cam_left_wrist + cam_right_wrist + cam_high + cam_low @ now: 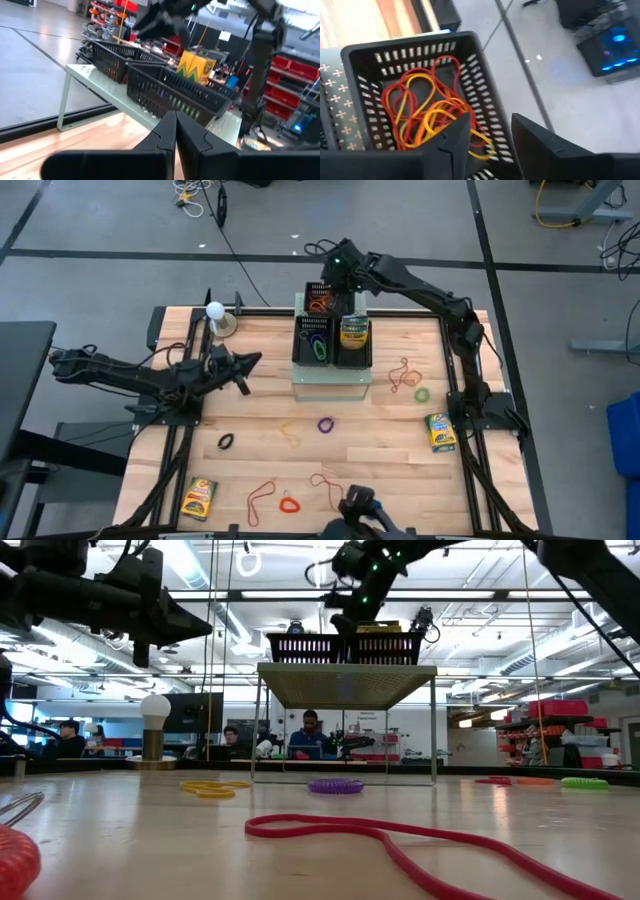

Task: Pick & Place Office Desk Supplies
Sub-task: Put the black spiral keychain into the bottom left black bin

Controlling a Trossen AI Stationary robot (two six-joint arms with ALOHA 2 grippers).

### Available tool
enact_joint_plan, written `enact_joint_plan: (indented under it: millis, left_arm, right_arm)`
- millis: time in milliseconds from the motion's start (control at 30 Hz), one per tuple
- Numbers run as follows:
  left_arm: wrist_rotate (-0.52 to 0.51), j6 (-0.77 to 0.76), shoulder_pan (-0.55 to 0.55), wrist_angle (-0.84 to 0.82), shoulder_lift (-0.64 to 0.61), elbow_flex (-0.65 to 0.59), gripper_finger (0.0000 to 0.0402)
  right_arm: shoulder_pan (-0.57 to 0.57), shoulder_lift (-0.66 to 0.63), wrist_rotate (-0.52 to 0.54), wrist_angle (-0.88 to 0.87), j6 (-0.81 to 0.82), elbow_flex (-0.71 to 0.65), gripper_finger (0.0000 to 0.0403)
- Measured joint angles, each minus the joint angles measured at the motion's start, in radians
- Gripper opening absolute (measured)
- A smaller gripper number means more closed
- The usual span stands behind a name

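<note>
My right gripper [492,132] is open and empty. It hovers over the far black mesh tray [365,55], where red, orange and yellow rubber bands [427,112] lie in a heap [318,302]. A crayon box [354,332] stands in the right-hand tray, and small green and purple loops [315,345] lie in the tray to its left. On the table lie two more crayon boxes [440,431] [199,497], thin bands [404,372] [262,498], and purple [326,423], green [422,394], black [225,441] and red [290,504] loops. My left gripper [245,365] is shut and waits above the table, left of the trays.
The trays sit on a pale-green perforated stand [330,385] at the far middle of the table. A white ball on a round stand [215,312] is at the far left. A dark device [360,508] sits at the near edge. Bare wood [380,450] lies between the scattered items.
</note>
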Motion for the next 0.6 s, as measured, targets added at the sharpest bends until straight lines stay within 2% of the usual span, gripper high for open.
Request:
enact_joint_plan:
  millis: [67, 167, 267, 367, 467, 600]
  left_arm:
    - [0.000, 0.007, 0.001, -0.054, 0.000, 0.009, 0.0011]
    - [0.010, 0.010, 0.000, -0.280, 0.001, 0.093, 0.0005]
    - [0.056, 0.012, -0.001, -0.590, 0.005, 0.234, 0.0005]
    - [0.107, 0.005, -0.001, -0.803, 0.063, 0.366, 0.0005]
    - [0.183, -0.025, -0.001, -0.927, 0.108, 0.451, 0.0005]
    - [0.244, -0.068, -0.026, -0.960, 0.193, 0.483, 0.0005]
  right_arm:
    - [0.002, -0.033, 0.020, -0.015, 0.000, 0.000, 0.0155]
    - [0.010, -0.111, 0.035, -0.066, 0.011, 0.000, 0.0135]
    - [0.011, -0.197, 0.013, -0.137, 0.039, 0.000, 0.0092]
    - [0.006, -0.290, -0.022, -0.167, 0.073, -0.037, 0.0039]
    - [0.005, -0.412, -0.074, -0.135, 0.110, -0.163, 0.0007]
    - [0.030, -0.604, -0.087, 0.015, 0.183, -0.442, 0.0018]
